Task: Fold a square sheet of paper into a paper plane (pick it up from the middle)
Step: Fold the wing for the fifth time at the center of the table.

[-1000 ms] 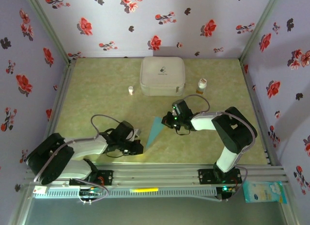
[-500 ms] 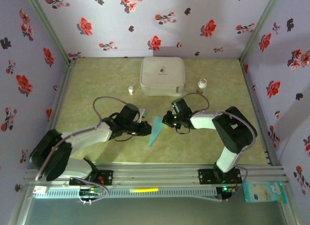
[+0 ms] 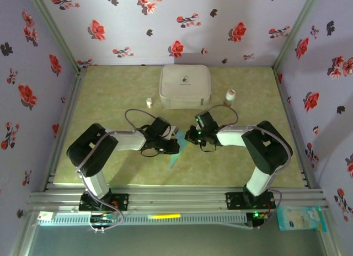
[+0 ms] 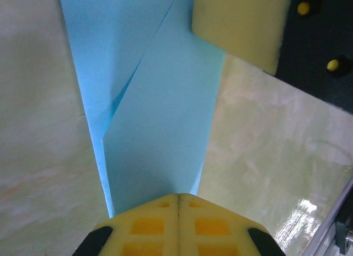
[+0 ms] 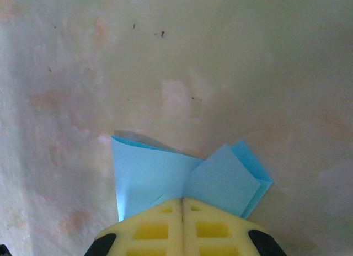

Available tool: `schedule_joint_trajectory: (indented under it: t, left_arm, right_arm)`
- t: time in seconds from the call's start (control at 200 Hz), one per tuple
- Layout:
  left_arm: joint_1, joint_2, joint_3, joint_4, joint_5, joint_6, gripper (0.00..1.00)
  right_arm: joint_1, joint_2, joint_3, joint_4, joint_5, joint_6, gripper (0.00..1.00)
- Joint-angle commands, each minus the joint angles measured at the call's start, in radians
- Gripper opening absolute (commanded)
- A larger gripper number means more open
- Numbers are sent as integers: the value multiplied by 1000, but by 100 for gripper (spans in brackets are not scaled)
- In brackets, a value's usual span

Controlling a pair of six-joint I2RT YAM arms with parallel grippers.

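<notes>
The light blue-teal sheet of paper is folded into a narrow pointed plane shape (image 3: 174, 158) lying flat on the table's middle. In the left wrist view its layered flaps (image 4: 160, 118) run from the top down to my left gripper (image 4: 179, 196), which is shut with its tips resting on the paper. My right gripper (image 5: 182, 200) is shut too, its tips on the paper's overlapping flaps (image 5: 154, 173). From above, the left gripper (image 3: 175, 147) and right gripper (image 3: 190, 137) meet over the paper's wide end. A right finger (image 4: 240, 27) shows in the left wrist view.
A white rounded case (image 3: 185, 86) stands at the back centre. A small white bottle (image 3: 149, 102) is left of it and a white-capped bottle (image 3: 230, 95) right of it. Flowered walls close in three sides; a metal rail (image 3: 176, 198) runs along the near edge.
My left arm has swung from the near left up and to the right until its shut tips sit on the paper. The right arm and the paper have hardly moved.
</notes>
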Motion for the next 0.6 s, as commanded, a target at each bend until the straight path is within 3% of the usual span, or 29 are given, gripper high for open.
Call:
schedule_joint_trajectory:
  t: [0.0, 0.24, 0.44, 0.59]
  left_arm:
    - [4, 31, -76, 61, 8, -47, 0]
    - [2, 33, -187, 177, 9, -126, 0]
    - [-1, 27, -182, 189, 6, -144, 0]
    - [-6, 23, -161, 189, -4, -169, 0]
  right_arm:
    - [-13, 30, 4, -114, 65, -32, 5]
    - [-72, -8, 4, -99, 92, -76, 6]
    - [-161, -12, 10, -56, 44, -88, 8]
    - [-171, -75, 10, -64, 41, -95, 9]
